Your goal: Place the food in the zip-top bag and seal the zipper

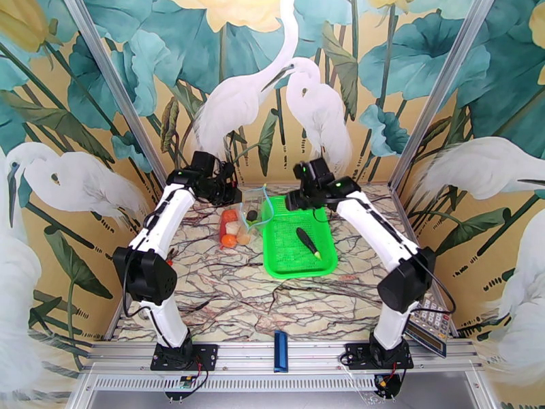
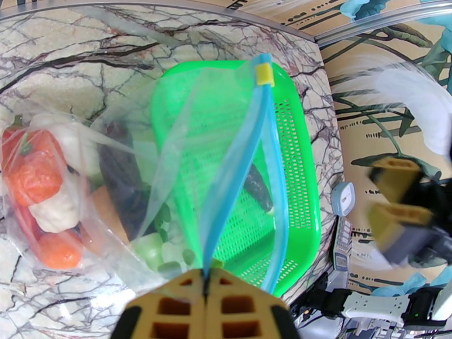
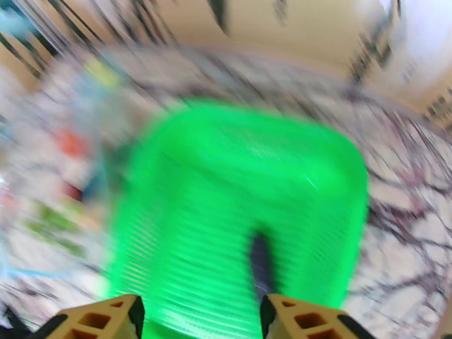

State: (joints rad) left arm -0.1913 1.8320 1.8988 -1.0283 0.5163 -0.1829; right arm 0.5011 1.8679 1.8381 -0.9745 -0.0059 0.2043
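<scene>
dark tapered toy vegetable [image 1: 308, 243] with a green tip, alone in the bright green mesh basket [image 1: 286, 264], long axis far-left to near-right. we see the nearer right pincer [image 3: 200, 314] parted, empty, above the basket's far end. the left pincer [image 2: 206, 275] clamps the light-blue zipper [image 2: 237, 165] of the clear zip-top bag [image 2: 113, 137]. we find no legible writing.

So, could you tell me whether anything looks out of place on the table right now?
One dark toy vegetable lies alone in the green basket, while the other vegetables sit in the zip-top bag, whose mouth hangs open from the left gripper. Nothing looks spilled or damaged.
</scene>
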